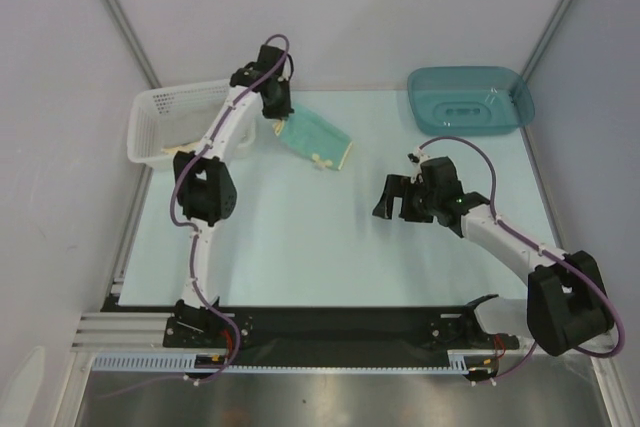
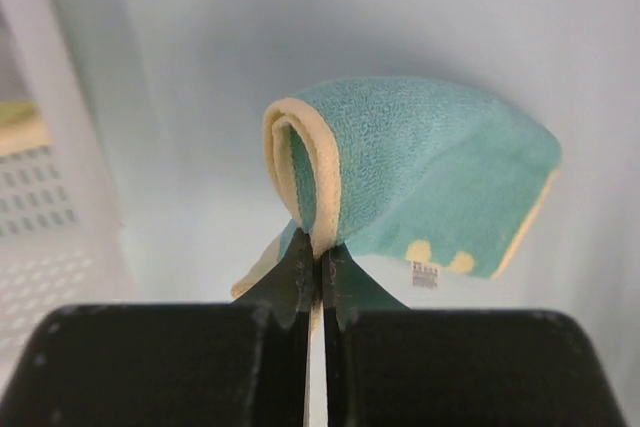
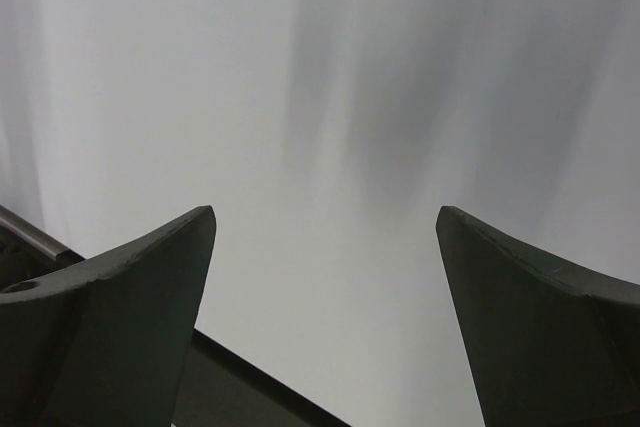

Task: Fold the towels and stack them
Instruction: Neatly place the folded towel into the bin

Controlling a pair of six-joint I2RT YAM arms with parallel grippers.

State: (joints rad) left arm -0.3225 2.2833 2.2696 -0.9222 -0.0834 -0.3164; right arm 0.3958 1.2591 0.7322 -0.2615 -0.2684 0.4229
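Note:
A teal-faced towel (image 1: 314,140) with a pale yellow back hangs over the far left of the table, pinched at one edge by my left gripper (image 1: 279,123). The left wrist view shows the jaws of my left gripper (image 2: 321,250) shut on the towel's (image 2: 430,172) rolled yellow rim, the cloth drooping away with a small tag at its lower edge. My right gripper (image 1: 392,199) hovers open over mid-table, right of centre, well apart from the towel. In the right wrist view the right gripper (image 3: 325,219) holds nothing and faces only the white table top and its edge.
A white mesh basket (image 1: 150,123) stands at the far left with pale yellow cloth (image 1: 178,143) inside, close behind the left arm. A teal plastic bin (image 1: 470,97) sits at the far right. Metal frame posts run up both back corners.

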